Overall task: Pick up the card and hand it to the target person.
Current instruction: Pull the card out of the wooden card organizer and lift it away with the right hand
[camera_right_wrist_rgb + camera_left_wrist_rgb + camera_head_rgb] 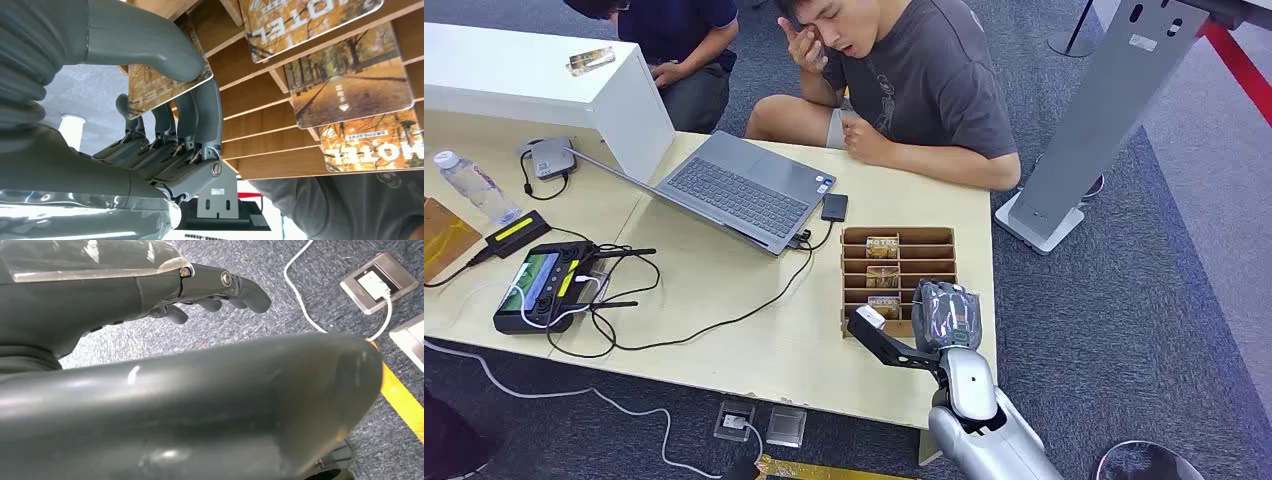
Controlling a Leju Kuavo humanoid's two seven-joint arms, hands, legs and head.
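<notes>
Right arm (984,425): silver shell, rounded segments. Right hand (929,322): grey ribbed cover, thick grey thumb, darker fingers (192,125), small screws. Left hand (200,290): dark grey, two screws, glossy transparent wrap

Even bright indoor light; soft shadows; sharp.

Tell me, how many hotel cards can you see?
At least 5: one hotel card pinched in the right hand's fingers, three standing in the wooden rack, and at least one lying on the white shelf. More may be hidden.
</notes>
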